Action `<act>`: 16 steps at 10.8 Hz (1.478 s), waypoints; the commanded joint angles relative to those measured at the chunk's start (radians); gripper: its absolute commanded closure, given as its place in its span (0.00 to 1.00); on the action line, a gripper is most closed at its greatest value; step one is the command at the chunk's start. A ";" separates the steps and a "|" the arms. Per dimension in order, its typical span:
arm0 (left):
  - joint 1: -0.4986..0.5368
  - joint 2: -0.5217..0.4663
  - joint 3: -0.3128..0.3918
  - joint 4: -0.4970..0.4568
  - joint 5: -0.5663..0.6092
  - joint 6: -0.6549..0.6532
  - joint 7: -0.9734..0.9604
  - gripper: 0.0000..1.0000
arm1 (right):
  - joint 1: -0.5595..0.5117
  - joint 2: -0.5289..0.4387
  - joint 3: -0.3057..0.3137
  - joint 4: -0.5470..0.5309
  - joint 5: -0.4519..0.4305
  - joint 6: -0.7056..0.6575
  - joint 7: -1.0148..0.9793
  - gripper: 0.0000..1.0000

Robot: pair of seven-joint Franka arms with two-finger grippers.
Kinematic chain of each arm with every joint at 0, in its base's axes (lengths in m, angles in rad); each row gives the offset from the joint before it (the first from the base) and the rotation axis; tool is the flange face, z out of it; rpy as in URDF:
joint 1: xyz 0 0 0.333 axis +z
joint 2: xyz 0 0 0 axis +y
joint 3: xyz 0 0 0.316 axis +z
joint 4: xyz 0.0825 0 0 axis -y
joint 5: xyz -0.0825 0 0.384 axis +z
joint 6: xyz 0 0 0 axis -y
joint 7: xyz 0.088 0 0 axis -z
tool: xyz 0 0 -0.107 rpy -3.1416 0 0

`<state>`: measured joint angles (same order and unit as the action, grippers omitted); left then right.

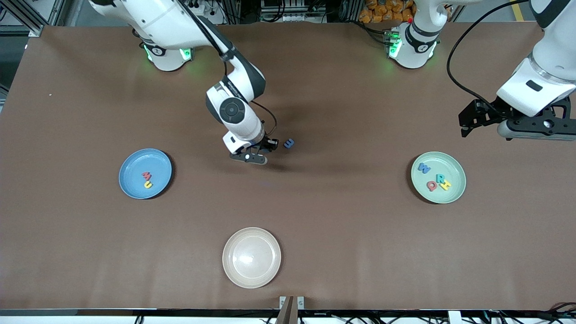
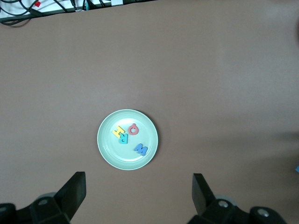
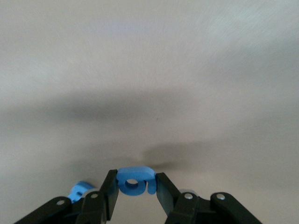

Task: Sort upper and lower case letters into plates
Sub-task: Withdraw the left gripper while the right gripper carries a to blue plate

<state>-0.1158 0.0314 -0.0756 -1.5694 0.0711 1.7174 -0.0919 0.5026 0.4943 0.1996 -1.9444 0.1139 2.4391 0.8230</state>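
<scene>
1 blue letter (image 3: pixel 134 181) in right gripper (image 3: pixel 135 186); left gripper (image 2: pixel 139 191) waits.

A wide brown table (image 1: pixel 315 216) with a matte top fills nearly all of the front view, marked by soft shadows and faint pale streaks of reflected light. Green light glows on the tabletop along its upper edge. Above that edge stand grey metal frame bars (image 1: pixel 27 18), tangled black cables (image 1: pixel 288 11) and a heap of orange objects (image 1: pixel 382 11). A strip of grey floor (image 1: pixel 490 13) shows at the upper corner. A white edge (image 1: pixel 180 319) runs along the bottom.
</scene>
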 commanded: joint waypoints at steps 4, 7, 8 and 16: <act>0.008 0.004 0.000 0.032 -0.028 -0.027 -0.015 0.00 | -0.250 -0.161 0.011 0.009 0.021 -0.300 -0.123 1.00; 0.012 0.002 0.002 0.032 -0.030 -0.027 -0.012 0.00 | -0.476 -0.187 0.003 0.004 0.007 -0.420 -0.345 1.00; 0.013 0.002 0.002 0.032 -0.030 -0.027 -0.011 0.00 | -0.560 -0.187 -0.014 -0.001 0.004 -0.426 -0.448 1.00; 0.031 0.001 0.000 0.029 -0.059 -0.050 -0.008 0.00 | -0.622 -0.076 -0.138 -0.004 -0.083 -0.267 -0.509 0.95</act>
<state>-0.0910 0.0314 -0.0737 -1.5567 0.0404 1.6899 -0.1022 -0.1137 0.4177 0.0620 -1.9489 0.0341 2.1697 0.3102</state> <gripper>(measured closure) 0.000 0.595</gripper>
